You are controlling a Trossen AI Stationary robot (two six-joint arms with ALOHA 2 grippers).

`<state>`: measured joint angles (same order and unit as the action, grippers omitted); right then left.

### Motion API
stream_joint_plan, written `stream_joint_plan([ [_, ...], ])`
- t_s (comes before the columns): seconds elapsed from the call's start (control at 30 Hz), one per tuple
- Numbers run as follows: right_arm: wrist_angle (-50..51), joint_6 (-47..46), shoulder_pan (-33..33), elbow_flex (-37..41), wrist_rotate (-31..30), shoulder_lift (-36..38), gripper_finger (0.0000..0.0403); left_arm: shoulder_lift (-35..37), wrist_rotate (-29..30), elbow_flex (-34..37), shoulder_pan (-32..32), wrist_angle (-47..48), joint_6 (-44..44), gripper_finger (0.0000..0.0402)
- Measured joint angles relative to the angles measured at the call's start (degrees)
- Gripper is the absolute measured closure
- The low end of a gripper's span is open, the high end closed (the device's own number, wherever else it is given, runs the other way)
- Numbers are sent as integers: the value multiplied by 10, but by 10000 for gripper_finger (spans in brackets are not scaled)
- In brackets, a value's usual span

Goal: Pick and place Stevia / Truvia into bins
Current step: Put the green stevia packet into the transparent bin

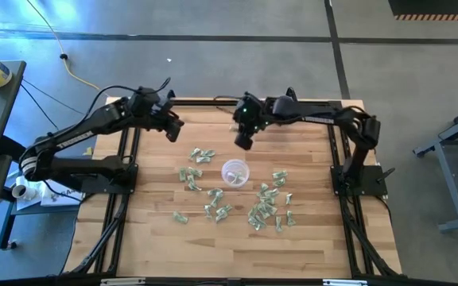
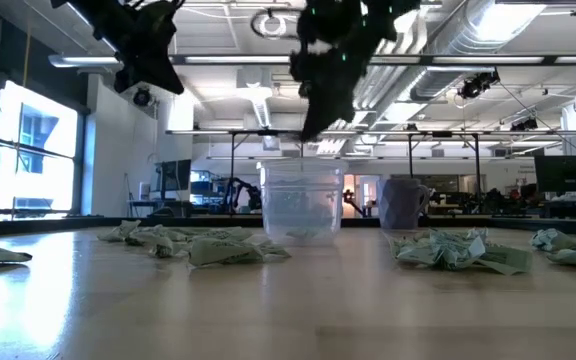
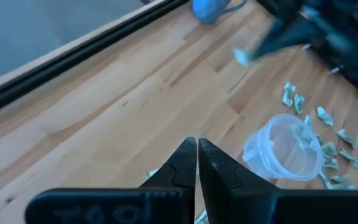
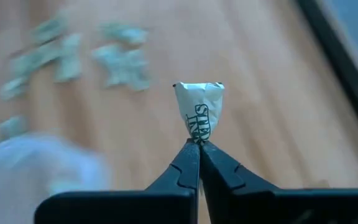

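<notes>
Pale green and white sachets [image 1: 265,208] lie flat and scattered on the wooden table around the clear cup [image 1: 234,172], which stands upright on its base [image 2: 301,203]. A few sachets show inside the cup [image 3: 300,132]. My right gripper [image 1: 243,143] hangs in the air just beyond the cup's far side, shut on one sachet [image 4: 199,109]. My left gripper [image 1: 173,129] hovers above the table's far left part, slightly open and holding nothing [image 3: 197,148]. The cup shows as a pale blur in the right wrist view [image 4: 39,171]. My right gripper pinches one sachet between its two fingertips [image 4: 191,152], at the sachet's narrow end [image 4: 199,138]. The rest of the sachet sticks out past the fingertips, lifted clear of the table, and its free end is crumpled.
Sachets cluster left of the cup [image 1: 191,176], beyond it [image 1: 203,155] and to its right [image 2: 458,250]. A blue object [image 3: 209,9] sits near the table's far edge. Black frame rails [image 1: 126,171] run along both sides. Bare wood lies along the near edge.
</notes>
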<state>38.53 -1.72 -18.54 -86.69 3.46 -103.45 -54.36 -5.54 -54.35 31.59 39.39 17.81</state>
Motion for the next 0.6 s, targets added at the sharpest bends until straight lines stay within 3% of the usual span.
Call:
stream_joint_plan([
  [0.2,86,-29,88,-35,12,-14,401,36,16,22,-37,13,-9,352],
  [0.4,50,-98,134,3,-28,-15,390,61,21,69,-99,3,25,352],
  [0.6,56,-149,144,10,-28,-21,339,62,60,102,-150,-1,64,344],
])
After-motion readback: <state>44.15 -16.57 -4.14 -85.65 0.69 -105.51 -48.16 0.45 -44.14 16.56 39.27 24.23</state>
